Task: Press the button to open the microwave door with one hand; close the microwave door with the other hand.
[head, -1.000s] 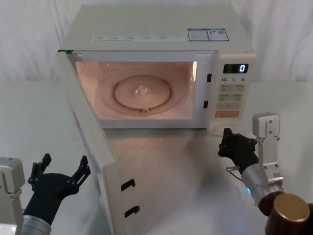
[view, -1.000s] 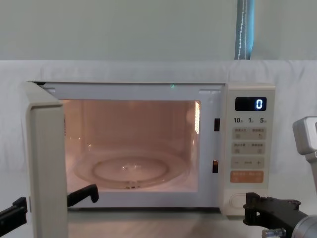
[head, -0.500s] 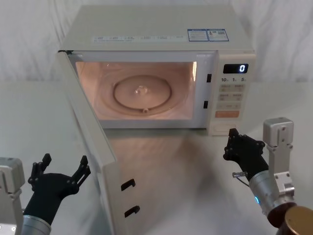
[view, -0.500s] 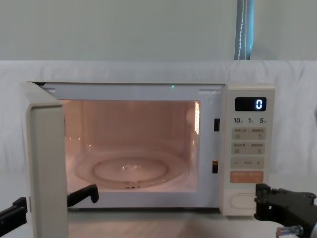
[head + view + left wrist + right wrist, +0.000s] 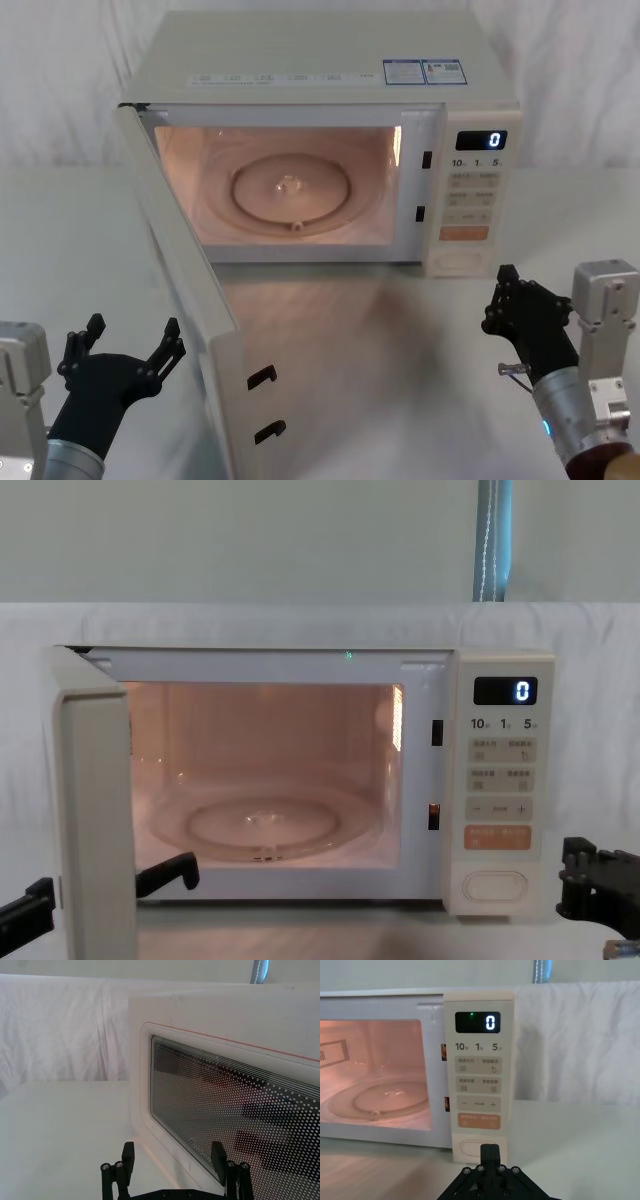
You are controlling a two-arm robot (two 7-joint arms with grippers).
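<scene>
The cream microwave door [image 5: 188, 290] stands swung wide open on its left hinge, its dark window [image 5: 235, 1110] filling much of the left wrist view and its edge [image 5: 95, 820] near in the chest view. My left gripper [image 5: 133, 335] [image 5: 173, 1152] hangs open just outside the door's outer face, apart from it; the black hook past the door edge is the door's latch. The pill-shaped button [image 5: 458, 262] [image 5: 476, 1148] [image 5: 494, 885] sits lowest on the control panel. My right gripper [image 5: 505, 275] [image 5: 489, 1150] [image 5: 568, 875] is shut, in front of and to the right of the button, clear of it.
The lit cavity holds a glass turntable [image 5: 290, 190]. The panel display [image 5: 490, 1022] reads 0, with an orange key [image 5: 480, 1121] above the button. The white table [image 5: 400, 360] lies bare before the microwave; a white cloth backdrop [image 5: 300, 625] hangs behind.
My right gripper has drawn back from the button, moving right and toward me. The left gripper and the open door have stayed put.
</scene>
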